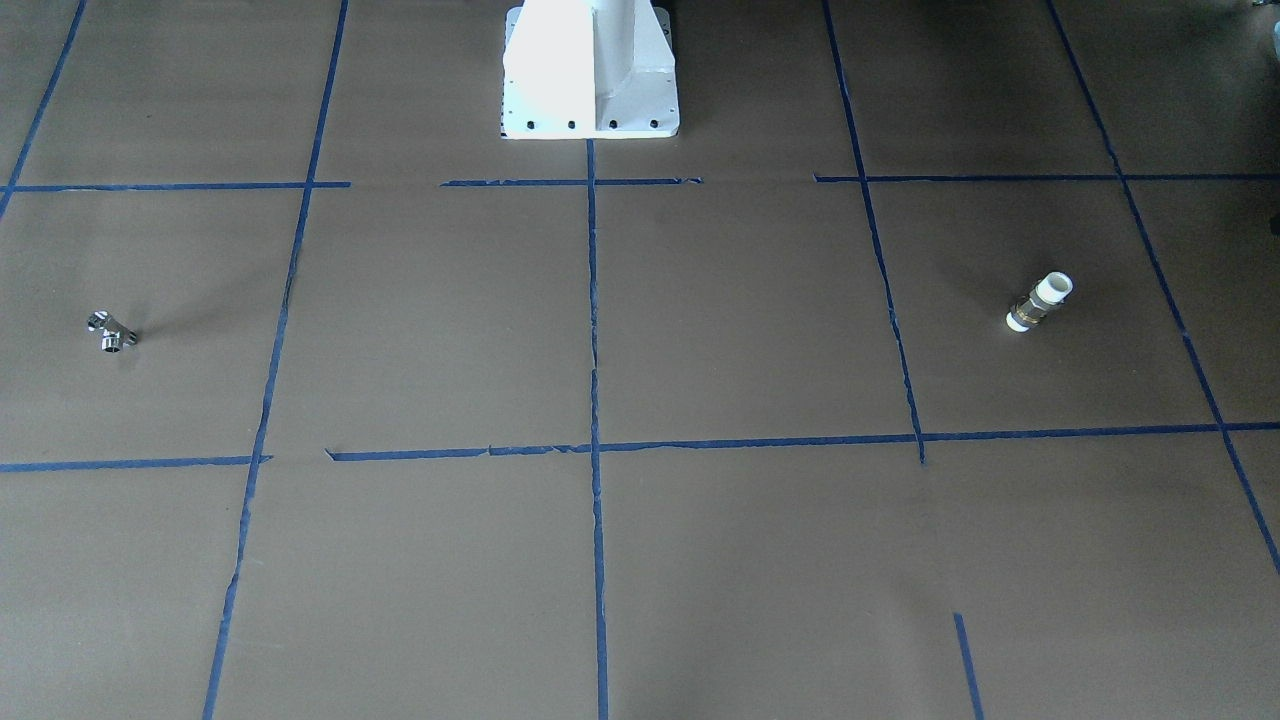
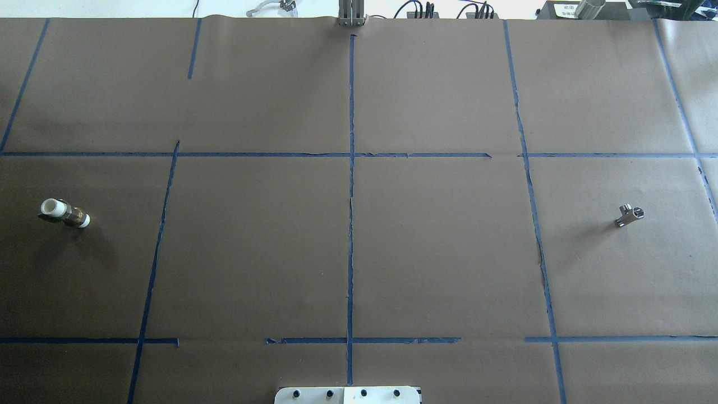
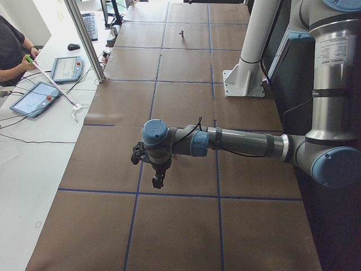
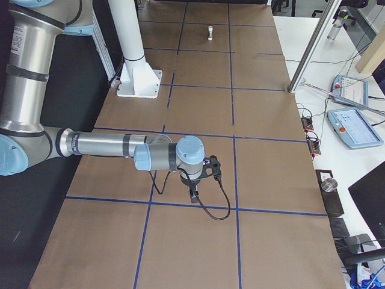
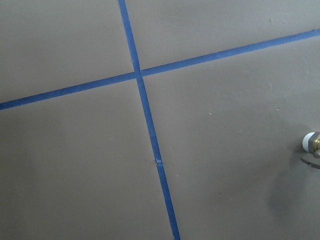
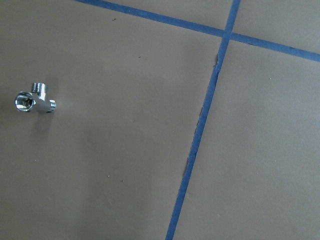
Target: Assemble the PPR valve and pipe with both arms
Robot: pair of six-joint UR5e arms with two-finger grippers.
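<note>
My left gripper (image 3: 158,182) hangs fingers-down above the brown table (image 2: 252,252). Only a side camera shows it, so I cannot tell whether it is spread or pressed together. The same holds for my right gripper (image 4: 194,195). Below the left gripper and off to one side, at its wrist camera's right edge, lies the PPR valve (image 2: 65,213): a short cylinder on its side, with white ends and a brass middle. Below the right gripper, toward its wrist camera's left, lies the pipe (image 6: 35,100), a small shiny chrome fork with open round ends. Neither part is picked up, so I judge this the approach. Next, each gripper must centre over its part and descend.
</note>
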